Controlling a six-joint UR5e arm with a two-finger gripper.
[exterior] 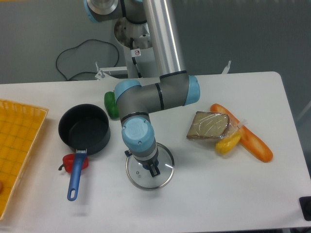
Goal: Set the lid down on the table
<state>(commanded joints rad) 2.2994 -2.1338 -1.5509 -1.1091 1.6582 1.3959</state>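
The lid lies flat on the table with the gripper right over it.

The lid (149, 167) rests on the table (218, 199), just to the right of the saucepan (84, 130) and its blue handle. The gripper (152, 168) points down at the middle of the lid, but I cannot tell if it is holding on or has let go. A red pepper (76, 163) sits under the saucepan handle. The bread (209, 125) and carrot (248, 136) are farther right of the saucepan.
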